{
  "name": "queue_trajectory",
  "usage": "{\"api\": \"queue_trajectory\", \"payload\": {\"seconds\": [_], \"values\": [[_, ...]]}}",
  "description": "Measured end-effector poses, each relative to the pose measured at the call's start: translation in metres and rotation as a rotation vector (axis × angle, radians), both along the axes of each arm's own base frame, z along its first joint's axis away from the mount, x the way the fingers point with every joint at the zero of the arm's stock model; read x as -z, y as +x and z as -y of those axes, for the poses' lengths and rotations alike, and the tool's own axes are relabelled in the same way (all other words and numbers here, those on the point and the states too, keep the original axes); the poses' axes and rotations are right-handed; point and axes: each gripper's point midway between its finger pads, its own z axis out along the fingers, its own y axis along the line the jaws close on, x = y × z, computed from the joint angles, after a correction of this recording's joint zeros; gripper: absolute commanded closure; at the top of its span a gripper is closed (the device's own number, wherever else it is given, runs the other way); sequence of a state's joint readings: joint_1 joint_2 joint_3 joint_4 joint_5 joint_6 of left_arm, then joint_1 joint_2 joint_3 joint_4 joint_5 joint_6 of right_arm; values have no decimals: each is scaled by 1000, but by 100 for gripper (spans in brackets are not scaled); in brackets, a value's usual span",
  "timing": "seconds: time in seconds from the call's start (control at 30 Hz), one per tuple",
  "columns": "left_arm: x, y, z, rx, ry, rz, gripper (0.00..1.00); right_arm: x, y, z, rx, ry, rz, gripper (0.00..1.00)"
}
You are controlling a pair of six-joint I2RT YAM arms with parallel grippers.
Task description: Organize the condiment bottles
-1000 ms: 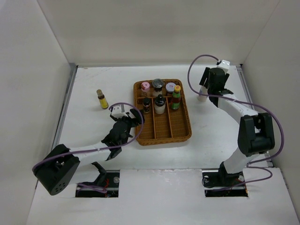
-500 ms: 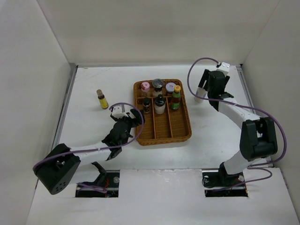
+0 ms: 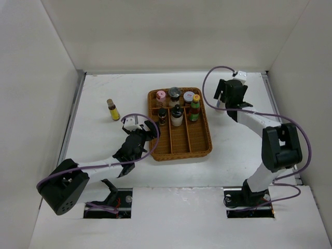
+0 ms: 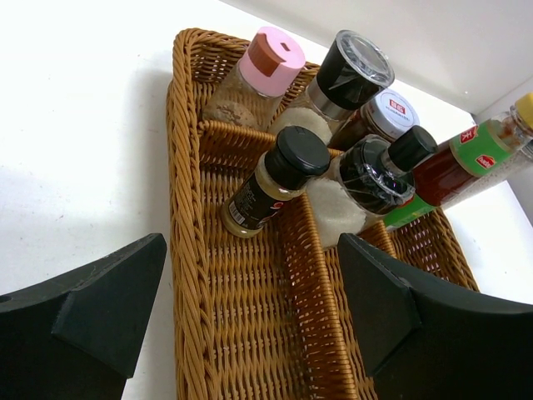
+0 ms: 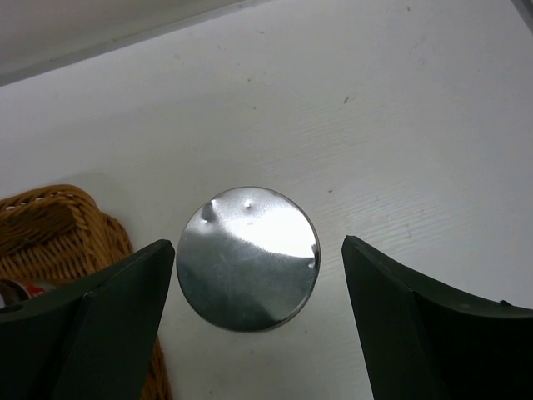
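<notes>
Straddling the silver-lidded jar, R gripper is sitting w/ jaws spread, one finger each side of the lid. The finger on the wrist view's left is sitting just beside the lid, contact unclear. The other is leaving a plain strip of table btwn itself and the lid, so nothing is being squeezed. Jar is standing upright on the white table, outside the wicker tray, near its far R corner but apart from it.

L gripper is likewise hanging w/ fingers apart, gripping nothing, low by the tray's near L side and pointing up the L lane.

Six bottles are crowding the tray's far end:
- Back cross row: pink-lidded bottle, black-lidded jar and white-lidded jar are standing here.
- L lane: small black-capped bottle is occupying the far end.
- Mid lane: white shaker w/ black cap is standing at the far end.
- R lane: yellow-capped red-green bottle is standing at the far end.

Yellow-labelled brown bottle is standing alone on the table, well L of the tray and apart from L gripper.
</notes>
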State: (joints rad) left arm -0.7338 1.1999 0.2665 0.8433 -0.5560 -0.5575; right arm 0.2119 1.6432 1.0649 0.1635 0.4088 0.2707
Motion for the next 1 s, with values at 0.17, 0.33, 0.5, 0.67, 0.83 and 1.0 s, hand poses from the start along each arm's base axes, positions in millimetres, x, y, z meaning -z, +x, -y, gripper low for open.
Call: {"api": "queue_trajectory", "payload": {"seconds": [0.17,0.33,0.5,0.67,0.83,1.0], "values": [[0,0,0,0,0,0,16,21,7,-1,-2,-12,-47,43],[0,0,0,0,1,-1,16,16,-3,1,18,-26,-28,55],[0,0,0,0,0,-1,16,-10,-51,-12,16,-58,30,56],[0,0,1,5,0,-1,16,-64,-108,-49,-74,-24,166,56],[0,-1,2,6,0,-1,16,-94,-152,-86,-189,38,251,55],[-1,0,1,3,-1,1,16,-75,-171,-126,-309,37,208,55]]}}
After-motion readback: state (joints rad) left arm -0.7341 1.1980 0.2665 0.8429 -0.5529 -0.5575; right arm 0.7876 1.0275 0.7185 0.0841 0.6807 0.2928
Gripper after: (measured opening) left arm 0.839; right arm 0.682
